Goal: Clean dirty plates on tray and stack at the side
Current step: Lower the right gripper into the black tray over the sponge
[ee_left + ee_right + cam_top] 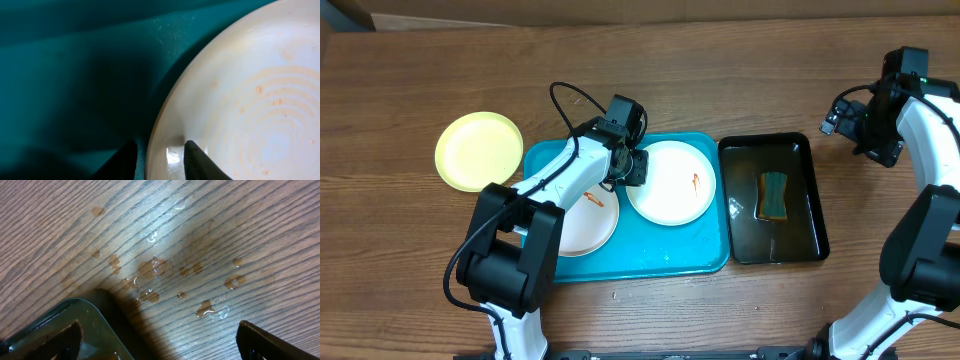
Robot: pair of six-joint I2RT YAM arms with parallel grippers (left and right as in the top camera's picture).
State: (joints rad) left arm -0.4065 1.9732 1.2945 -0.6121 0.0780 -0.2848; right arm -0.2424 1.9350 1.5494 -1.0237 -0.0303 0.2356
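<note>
Wooden table [720, 80] carries the tray [660, 262] with two smeared white plates [670, 190]; the yellow-green plate [478, 150] lies beside it; the left gripper [160, 162] straddles one white rim, clamping uncertain; the right gripper [160, 345] hangs wide open, empty, near the black tub [810, 240].

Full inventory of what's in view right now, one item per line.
tray: 1, turquoise, table centre
white plates: 2, on the tray, each smeared red-orange; right white plate, left white plate
yellow-green plate: 1, on the table left of the tray
tub: 1, black, holding water, right of the tray
sponge: 1, teal and yellow, in the tub
water drops: several, on the wood beside the tub
table: 1, brown wood
left gripper: straddling the right white plate's rim
right gripper: open, over the table by the tub
</note>
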